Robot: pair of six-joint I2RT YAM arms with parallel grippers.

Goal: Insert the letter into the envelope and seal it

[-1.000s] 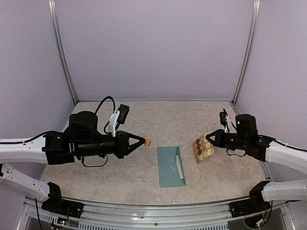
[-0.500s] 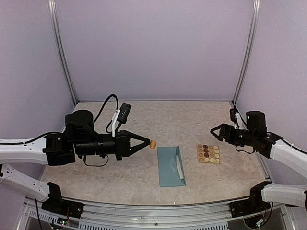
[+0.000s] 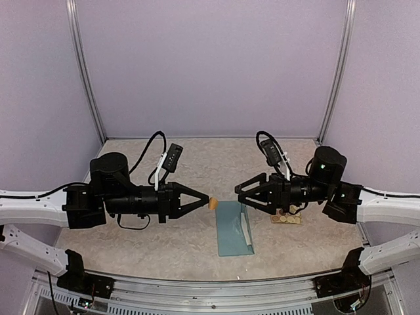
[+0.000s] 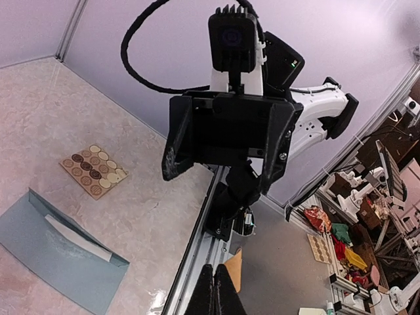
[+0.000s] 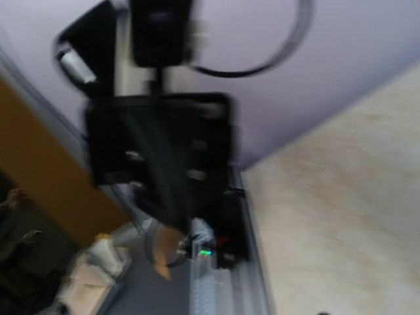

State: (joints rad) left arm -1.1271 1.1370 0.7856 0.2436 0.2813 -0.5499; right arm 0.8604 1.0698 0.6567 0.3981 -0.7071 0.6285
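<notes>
A speckled beige counter [image 3: 210,157] between lilac walls holds the teal envelope [image 3: 231,233] flat at lower centre, probably light and floppy and best pinched by an edge, while the left end effector [image 3: 207,201] is clamped on a tan sticker [image 3: 212,204] and the right end effector [image 3: 240,195] gapes empty.

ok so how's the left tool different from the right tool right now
The left tool is shut, pinching a small round tan sticker at its tips; the right tool is open and holds nothing. The left tool tapers to a closed point, while the right tool's fingers spread in a wide fork. Both are held roughly level, pointing at each other near the far edge of the envelope.
</notes>
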